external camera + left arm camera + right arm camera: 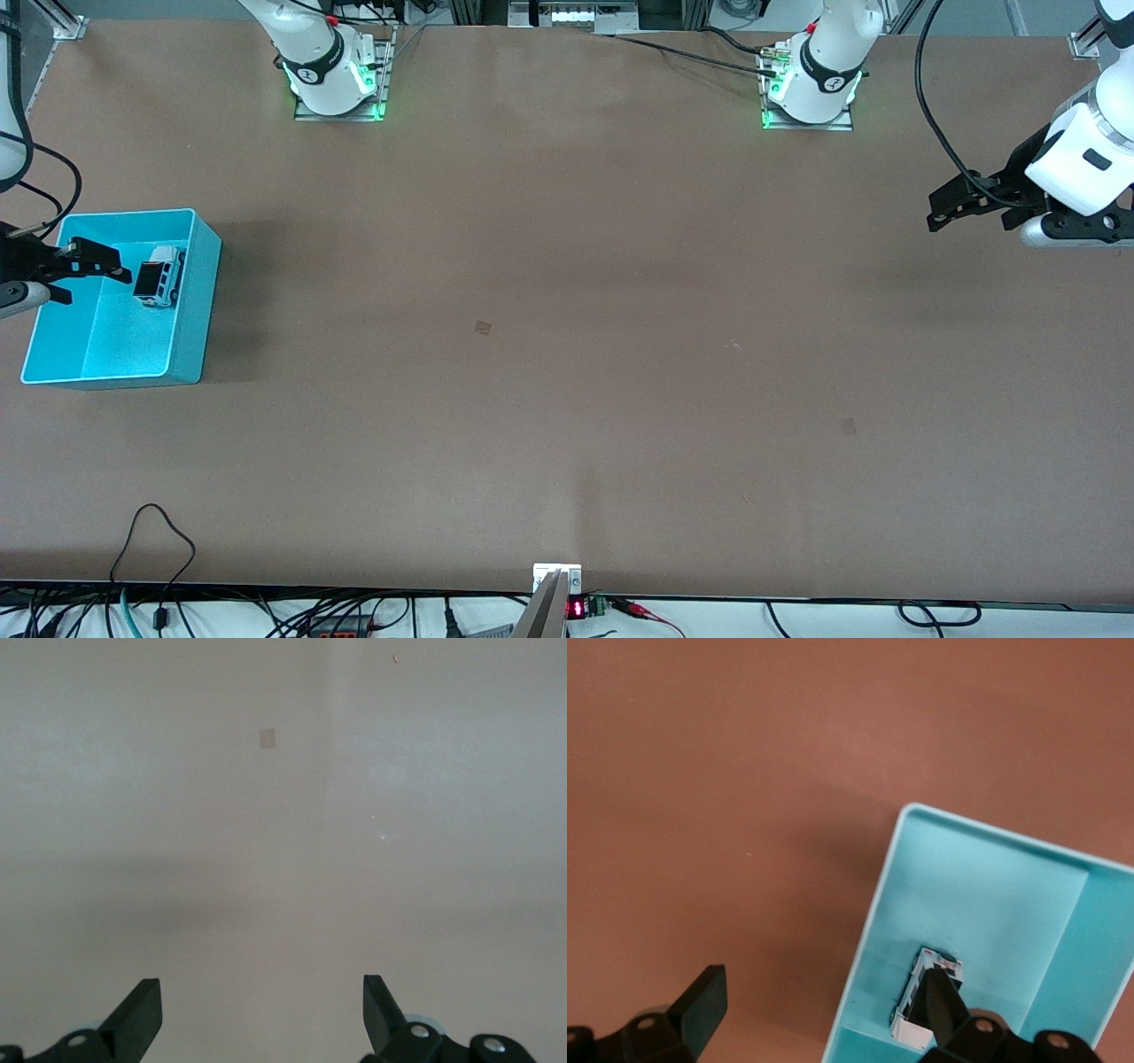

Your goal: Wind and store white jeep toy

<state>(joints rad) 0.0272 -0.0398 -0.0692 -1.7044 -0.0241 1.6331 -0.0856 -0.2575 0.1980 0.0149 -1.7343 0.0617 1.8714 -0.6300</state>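
The white jeep toy (159,276) lies inside the turquoise bin (205,292) at the right arm's end of the table, in the bin's part farther from the front camera. My right gripper (93,282) is open and empty, up over the bin's inner rim. In the right wrist view the jeep (935,961) is partly hidden by one finger of that gripper (824,988), and the bin (966,895) lies below it. My left gripper (939,211) is open and empty over bare table at the left arm's end. Its wrist view shows only its gripper (261,992) and the tabletop.
The two arm bases (337,80) (811,89) stand along the table's edge farthest from the front camera. Cables (159,549) and a small box with a red display (576,609) lie at the edge nearest the camera. A brown tabletop spans between the bin and the left arm.
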